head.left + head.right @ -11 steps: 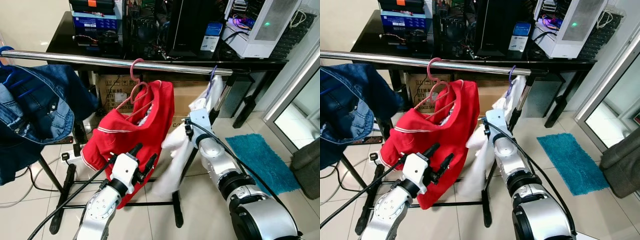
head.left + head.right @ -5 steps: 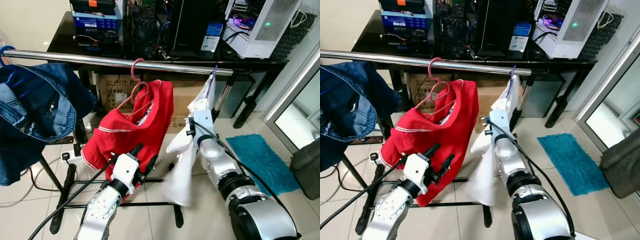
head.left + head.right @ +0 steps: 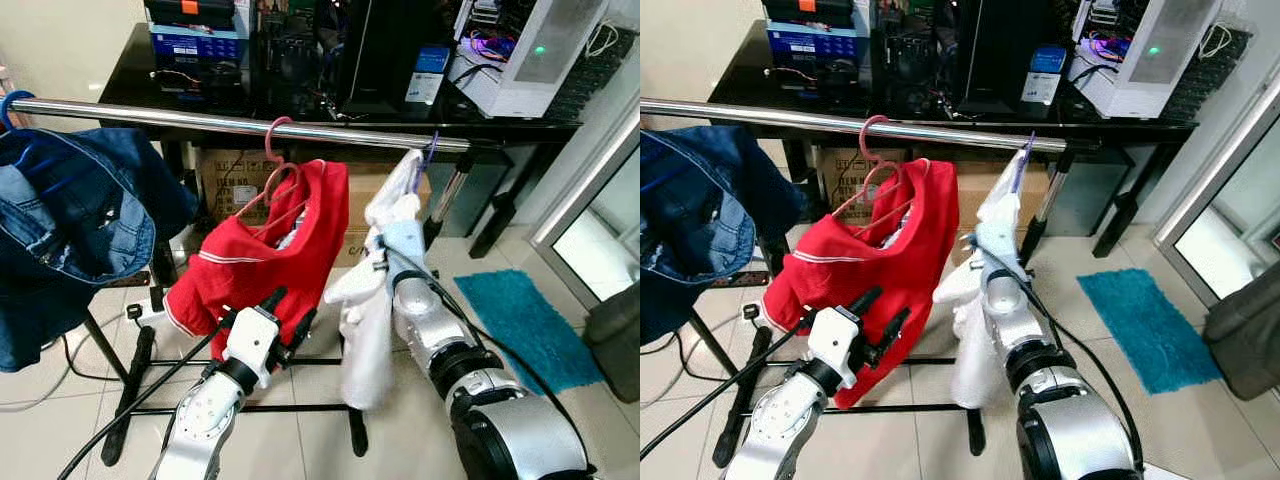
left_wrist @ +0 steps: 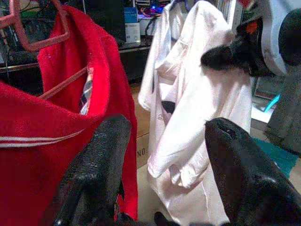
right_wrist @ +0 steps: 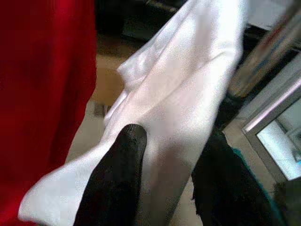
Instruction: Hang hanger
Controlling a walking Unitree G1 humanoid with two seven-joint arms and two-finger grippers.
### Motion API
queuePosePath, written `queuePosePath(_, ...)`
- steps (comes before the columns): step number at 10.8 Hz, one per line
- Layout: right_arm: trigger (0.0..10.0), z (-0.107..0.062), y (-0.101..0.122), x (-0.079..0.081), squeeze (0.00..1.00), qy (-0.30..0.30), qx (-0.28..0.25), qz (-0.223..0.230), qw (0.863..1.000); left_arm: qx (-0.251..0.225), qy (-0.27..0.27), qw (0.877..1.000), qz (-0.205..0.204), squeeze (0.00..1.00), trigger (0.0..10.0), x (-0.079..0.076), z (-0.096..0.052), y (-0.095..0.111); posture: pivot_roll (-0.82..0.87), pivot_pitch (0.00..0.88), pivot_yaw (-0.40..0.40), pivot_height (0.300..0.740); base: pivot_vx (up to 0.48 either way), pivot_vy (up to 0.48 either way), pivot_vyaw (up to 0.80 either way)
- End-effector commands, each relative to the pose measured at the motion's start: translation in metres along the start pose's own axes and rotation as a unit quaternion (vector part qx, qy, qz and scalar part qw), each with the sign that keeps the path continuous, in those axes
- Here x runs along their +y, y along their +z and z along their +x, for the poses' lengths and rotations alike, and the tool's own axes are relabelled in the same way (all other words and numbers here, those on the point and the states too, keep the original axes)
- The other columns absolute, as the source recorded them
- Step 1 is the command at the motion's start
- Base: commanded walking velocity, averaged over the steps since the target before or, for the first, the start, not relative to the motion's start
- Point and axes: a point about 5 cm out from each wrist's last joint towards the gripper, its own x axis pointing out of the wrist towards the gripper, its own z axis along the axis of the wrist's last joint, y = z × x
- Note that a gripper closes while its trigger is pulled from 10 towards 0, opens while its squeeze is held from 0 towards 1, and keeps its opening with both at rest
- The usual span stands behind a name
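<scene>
The rail (image 3: pixel 250 127) is polished, shiny metal. The pink hanger (image 3: pixel 275 160) looks like smooth plastic. The red shirt (image 3: pixel 265 265) is matt knit cloth; the white garment (image 3: pixel 375 310) is smooth cloth with a faint sheen. The jeans (image 3: pixel 70 225) are coarse denim. The floor (image 3: pixel 60 420) is glossy tile.

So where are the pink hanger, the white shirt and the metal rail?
pink hanger (image 3: pixel 272 140): left eye view, on its hook over the rail.
white shirt (image 3: pixel 368 330): left eye view, on its hanging lower cloth.
metal rail (image 3: pixel 180 120): left eye view, on the bare bar.
</scene>
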Motion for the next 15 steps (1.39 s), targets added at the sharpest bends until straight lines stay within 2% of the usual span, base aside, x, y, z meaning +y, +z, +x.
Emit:
queuePosePath(1,10.0,0.004,0.016,-0.006,0.0,-0.011,-0.032,0.026,0.999,-0.008,-0.006,1.0,0.004,0.0,10.0,-0.004,0.002,0.004,0.22,0.026,-0.115,0.74,0.0,0.0,0.0)
queuePosePath(5,10.0,0.003,0.015,0.002,0.0,0.008,-0.02,0.032,0.999,-0.007,-0.006,1.0,0.004,0.0,10.0,-0.004,0.002,0.003,0.22,0.027,-0.117,0.74,0.0,0.0,0.0)
queuePosePath(6,0.0,0.003,0.013,0.001,0.0,0.0,-0.017,0.036,0.999,-0.008,-0.007,1.0,0.006,0.0,10.0,-0.005,0.002,0.004,0.22,0.028,-0.117,0.74,0.0,0.0,0.0)
queuePosePath(9,0.0,0.004,0.015,-0.014,0.0,-0.045,-0.034,0.052,0.997,-0.032,-0.029,0.998,0.044,0.0,10.0,-0.005,0.003,0.013,0.22,0.028,-0.115,0.74,0.0,0.0,0.0)
queuePosePath(11,0.0,0.004,0.019,-0.017,0.0,-0.049,-0.051,0.068,0.995,-0.032,-0.031,0.998,0.045,0.0,10.0,-0.005,0.003,0.012,0.22,0.027,-0.112,0.74,0.0,0.0,0.0)
queuePosePath(13,0.0,0.002,0.024,-0.019,0.0,-0.04,-0.083,0.11,0.99,-0.028,-0.031,0.998,0.047,0.0,10.0,-0.005,0.002,0.011,0.22,0.023,-0.111,0.74,0.0,0.0,0.0)
queuePosePath(15,0.0,0.001,0.022,-0.023,0.0,-0.04,-0.092,0.122,0.987,-0.026,-0.031,0.998,0.048,0.0,10.0,-0.004,0.003,0.01,0.22,0.021,-0.111,0.74,0.0,0.0,0.0)
